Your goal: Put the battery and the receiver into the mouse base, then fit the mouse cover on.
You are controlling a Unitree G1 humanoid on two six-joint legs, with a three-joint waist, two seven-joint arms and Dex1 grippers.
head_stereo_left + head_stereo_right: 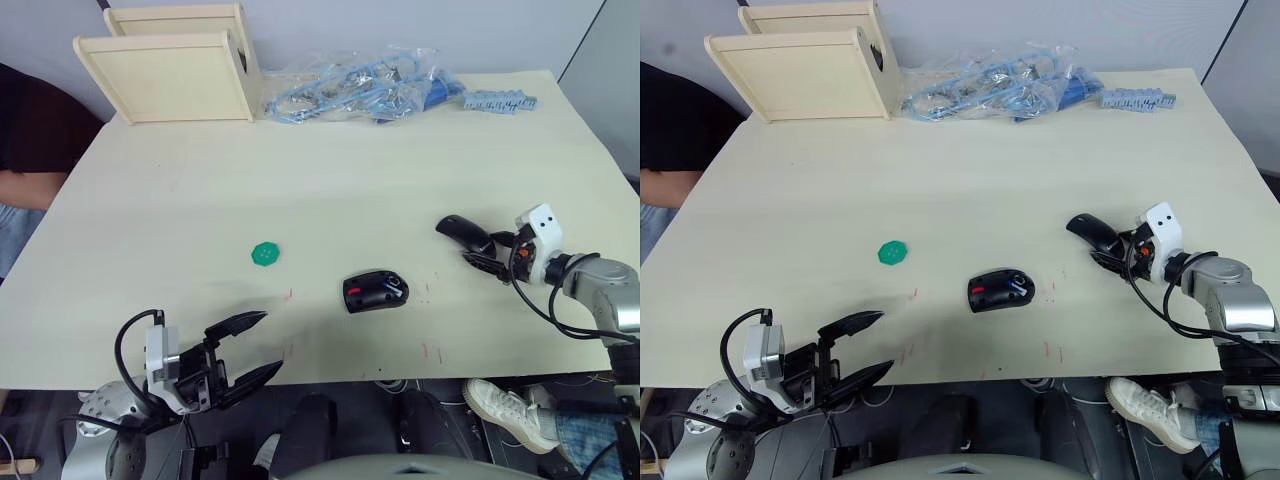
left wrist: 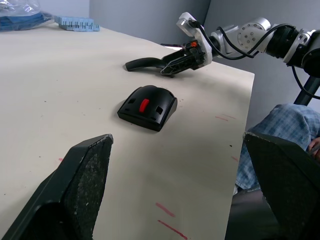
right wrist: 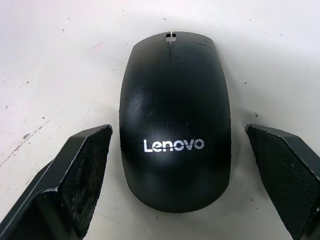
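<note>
The mouse base (image 1: pixel 375 291), black with red markings, lies open side up near the table's front middle. A small whitish-blue piece shows in its compartment, perhaps the battery; I cannot make out the receiver. To its right the mouse cover (image 1: pixel 460 229), a glossy black shell with white lettering (image 3: pixel 174 145), lies on the table. My right gripper (image 1: pixel 485 252) is open, with one finger on each side of the cover's near end, apart from it. At the table's front left edge my left gripper (image 1: pixel 270 341) is open and holds nothing, pointing toward the base (image 2: pixel 147 107).
A green disc (image 1: pixel 265 254) lies left of the base. A wooden rack (image 1: pixel 170 70), a plastic bag of blue parts (image 1: pixel 350 85) and a blue strip (image 1: pixel 497 100) stand along the far edge. A person sits at the left (image 1: pixel 25 150); a shoe (image 1: pixel 505 405) shows below the front edge.
</note>
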